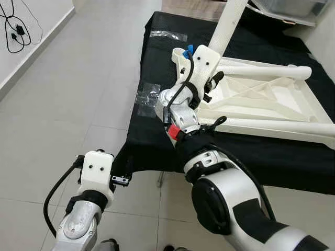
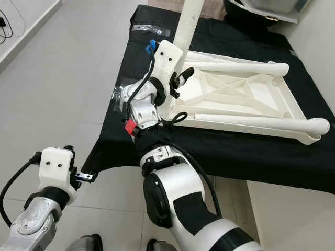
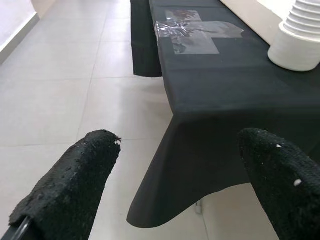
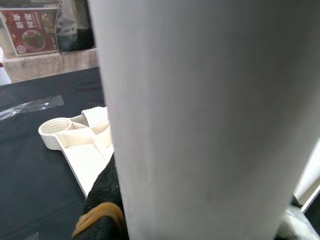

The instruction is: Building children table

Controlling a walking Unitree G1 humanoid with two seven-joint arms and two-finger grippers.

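A long surface draped in black cloth fills the room's middle, and on it lies the white tabletop, flipped underside up. Two legs already lie along its sides, it seems folded or resting against the frame; I can't tell whether they are screwed home. A third leg stands upright at the near corner, and one empty threaded socket shows in the right wrist view, so I'd judge the job roughly at its middle, with this leg to seat and at least one more to fit.

The right arm reaches up and across the surface edge, its right pincer clenched around the upright leg low down. The left arm hangs low over the tiled floor, its left pincer spread wide, grasping nothing, just beside the cloth's hanging corner.
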